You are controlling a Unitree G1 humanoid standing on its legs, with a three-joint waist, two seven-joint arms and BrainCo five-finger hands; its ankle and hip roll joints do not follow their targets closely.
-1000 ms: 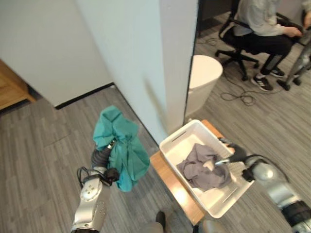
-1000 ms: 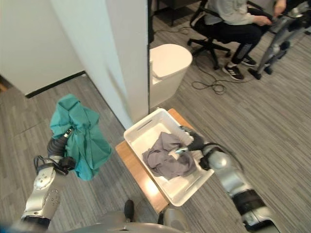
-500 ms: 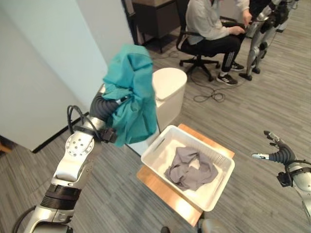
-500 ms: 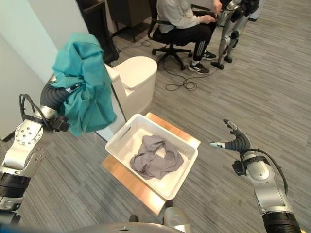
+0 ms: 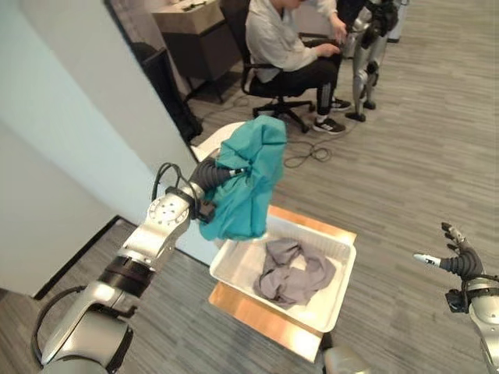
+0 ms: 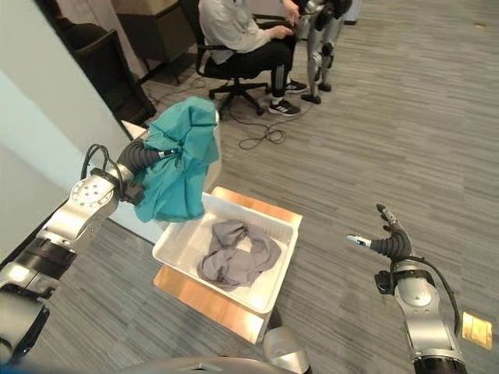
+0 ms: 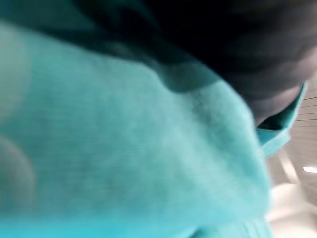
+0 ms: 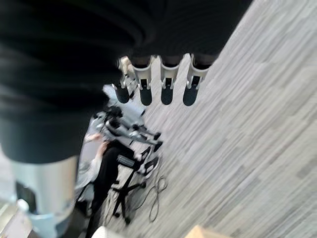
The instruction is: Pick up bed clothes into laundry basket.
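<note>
A teal garment (image 5: 245, 183) of soft, matte knit hangs in loose folds over the end of the left arm, bunched at the top and drooping to a rounded lower edge. The left hand (image 6: 166, 156) grips it, with its thumb and dark palm in view. In the left wrist view the same teal fabric (image 7: 129, 163) lies right against the lens, its fine weave visible, with a dark fold across the upper part.

The garment hangs at about 10 o'clock of the laundry basket (image 5: 341, 290), its lower edge above the basket's far-left corner. The basket is a white, rectangular plastic tub with slotted walls. Inside it lies a grey garment (image 5: 292, 271), crumpled into a twisted ring. The basket stands on a low table (image 5: 253, 312) with a glossy wooden top.

The right hand (image 6: 387, 244) is held in the air at 3 o'clock of the basket, well apart from it, above grey plank flooring (image 6: 405, 117). Its fingers (image 8: 167, 84) are straight and spread, holding nothing; the right wrist view shows their dark tips in a row.

At 12 o'clock a person (image 5: 277, 47) sits on a black office chair (image 5: 273, 101), and a white rounded bin (image 5: 214, 144) stands partly behind the teal cloth.
</note>
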